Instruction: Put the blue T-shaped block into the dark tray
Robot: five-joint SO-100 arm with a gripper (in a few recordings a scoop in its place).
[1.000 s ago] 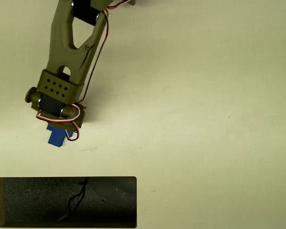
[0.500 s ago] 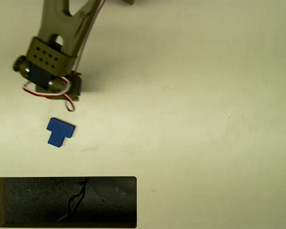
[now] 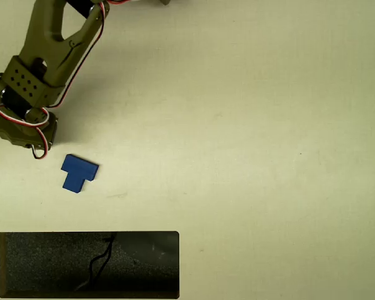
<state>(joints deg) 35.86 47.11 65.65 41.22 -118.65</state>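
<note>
In the overhead view the blue T-shaped block (image 3: 79, 172) lies flat on the pale table, its stem pointing toward the bottom of the picture. The dark tray (image 3: 144, 265) sits below it along the bottom edge, with a thin squiggle mark on its speckled floor and nothing in it. My olive-green arm reaches in from the top left. Its gripper (image 3: 23, 135) hangs just up and left of the block, apart from it. The wrist body hides the fingers, so their state does not show.
Red and white wires run along the arm (image 3: 56, 37). Pale tabletop (image 3: 256, 156) stretches across the middle and right of the view.
The gripper was over the block a second ago, then drew back toward the top. It has since swung left and now sits beside the block. The block has not moved.
</note>
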